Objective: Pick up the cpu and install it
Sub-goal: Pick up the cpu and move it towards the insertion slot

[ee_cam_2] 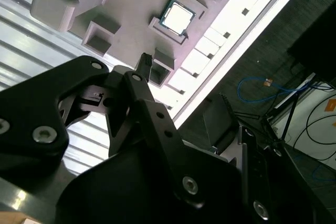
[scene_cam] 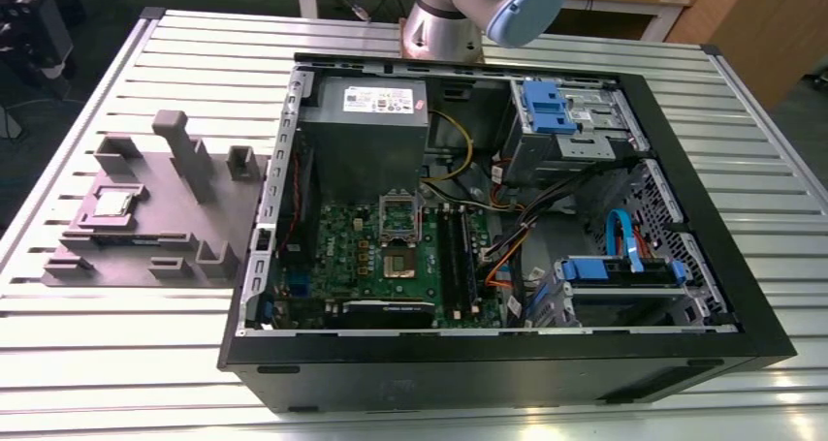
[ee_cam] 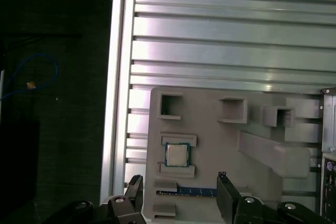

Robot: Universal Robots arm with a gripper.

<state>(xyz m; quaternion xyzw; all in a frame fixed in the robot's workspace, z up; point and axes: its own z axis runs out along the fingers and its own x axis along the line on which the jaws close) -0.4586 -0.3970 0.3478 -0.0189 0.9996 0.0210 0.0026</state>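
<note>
gripper point(ee_cam: 179, 181): hanging part open, holding nothing, near the cpu point(ee_cam: 177, 154)
cpu: lying flat in the grey holder point(ee_cam: 205, 129)
holder: sitting on the table point(scene_cam: 130, 363), at the exterior view's left of the case point(scene_cam: 518, 368)

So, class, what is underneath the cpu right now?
The cpu rests on a grey holder block, between two raised ledges; the block lies on the slatted metal table. The block's surface directly beneath the chip is covered and cannot be seen.
</note>
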